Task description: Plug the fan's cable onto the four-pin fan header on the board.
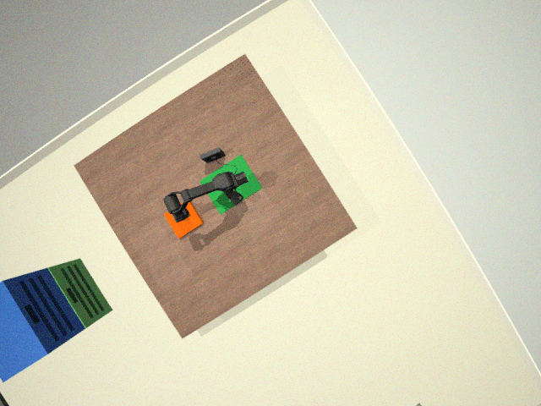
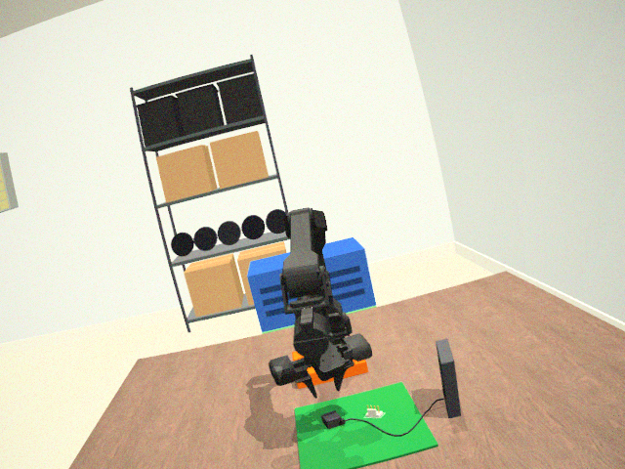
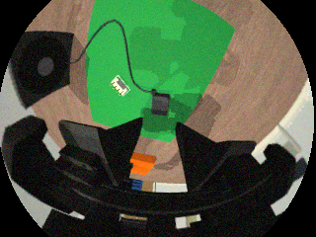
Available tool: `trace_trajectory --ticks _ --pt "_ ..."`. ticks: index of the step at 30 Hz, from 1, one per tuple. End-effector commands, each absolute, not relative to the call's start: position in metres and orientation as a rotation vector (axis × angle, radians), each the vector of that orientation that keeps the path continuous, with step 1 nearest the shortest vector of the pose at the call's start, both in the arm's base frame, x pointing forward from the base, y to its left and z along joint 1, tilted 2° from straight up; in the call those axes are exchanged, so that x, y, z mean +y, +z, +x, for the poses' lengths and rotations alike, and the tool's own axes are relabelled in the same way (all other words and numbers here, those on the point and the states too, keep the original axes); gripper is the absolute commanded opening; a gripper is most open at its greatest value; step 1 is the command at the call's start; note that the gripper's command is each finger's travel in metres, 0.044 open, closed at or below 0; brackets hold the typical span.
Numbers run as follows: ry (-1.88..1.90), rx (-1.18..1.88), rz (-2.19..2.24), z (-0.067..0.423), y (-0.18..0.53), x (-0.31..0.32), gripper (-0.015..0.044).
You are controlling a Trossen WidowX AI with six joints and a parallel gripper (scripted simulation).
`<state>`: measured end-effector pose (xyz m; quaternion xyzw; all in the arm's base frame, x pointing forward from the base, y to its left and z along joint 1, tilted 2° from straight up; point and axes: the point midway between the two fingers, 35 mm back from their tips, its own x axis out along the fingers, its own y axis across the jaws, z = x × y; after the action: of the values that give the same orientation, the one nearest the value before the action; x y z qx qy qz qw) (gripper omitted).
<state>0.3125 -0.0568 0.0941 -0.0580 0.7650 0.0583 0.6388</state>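
Observation:
The green board [image 2: 363, 444] [image 3: 165, 27] [image 1: 247, 172] lies flat on the wooden floor plate. The small black plug [image 2: 331, 419] [image 3: 160, 102] lies on the board near its edge closest to the arm's base. Its thin black cable [image 2: 398, 433] [image 3: 106, 30] runs to the black fan [image 2: 448, 378] [image 3: 42, 66] [image 1: 212, 154], which stands upright beside the board. The white four-pin header [image 2: 378, 414] [image 3: 118, 83] stands on the board, a short way from the plug. My gripper [image 2: 325, 391] [image 3: 160, 122] points down, open and empty, a little above the plug and touching nothing.
The arm [image 1: 204, 189] stands on an orange base [image 2: 359, 367] [image 1: 185, 225] behind the board. A metal shelf [image 2: 201, 191] with boxes and a blue cabinet [image 2: 348, 273] [image 1: 26, 315] stand far back by the wall.

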Motion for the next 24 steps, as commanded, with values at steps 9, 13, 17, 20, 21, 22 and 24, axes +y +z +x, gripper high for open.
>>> trace_trajectory --ticks 9,13,17,20,21,22,24 --pt "0.151 1.755 -0.156 0.315 0.064 -0.057 0.0210" --pt "0.151 1.755 -0.156 0.315 0.061 -0.057 0.0210" --pt "0.151 1.755 -0.156 0.316 0.055 -0.057 0.0210" --pt "0.151 1.755 -0.156 0.316 0.050 -0.057 0.0210" --pt "0.151 1.755 -0.156 0.316 0.049 -0.057 0.0210" --pt "0.151 1.755 -0.156 0.316 0.047 -0.057 0.0210" --pt "0.151 1.755 -0.156 0.317 0.044 -0.056 0.0210"
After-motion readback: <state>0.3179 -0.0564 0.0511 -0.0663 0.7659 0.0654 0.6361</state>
